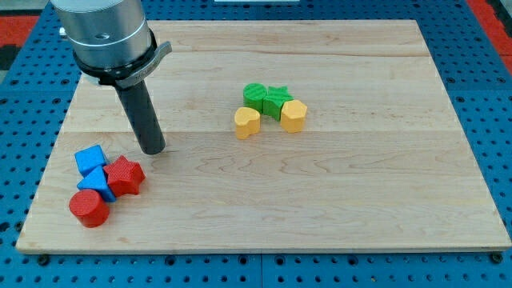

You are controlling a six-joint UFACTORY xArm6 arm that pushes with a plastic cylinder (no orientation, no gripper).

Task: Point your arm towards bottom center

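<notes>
Surface: a pale wooden board (336, 200) with visible grain, lying on a blue pegboard (488, 96) that shows around its edges.
Arm: a grey metal cylinder (104, 36) enters from the view's top left and carries a straight dark rod (140, 112) that slants slightly down toward the view's right.
My tip: the rod's lower end (154, 150) meets the board on its left part, about mid-height in the view.
Jaws: the arm carries none, only the rod, so there is no open or closed state to tell.
Tip and nearest blocks: the tip stands just above and to the right of the left cluster, near the blue cube and the red star but apart from both.
Left cluster: a blue cube (90, 159), a second blue block (97, 183) of unclear shape touching it below, a red star (125, 175) just to their right, and a red cylinder (88, 208) at the bottom, all packed together near the board's lower left corner.
Centre cluster: a green block (254, 95) of rounded form, a green star (277, 101) touching it, a yellow heart-like block (246, 122) below left, and a yellow hexagonal block (294, 115) at the right, all touching or nearly so.
Task's place: the board's bottom centre lies well to the lower right of the tip, with bare wood there.
Clusters: well apart from each other.
</notes>
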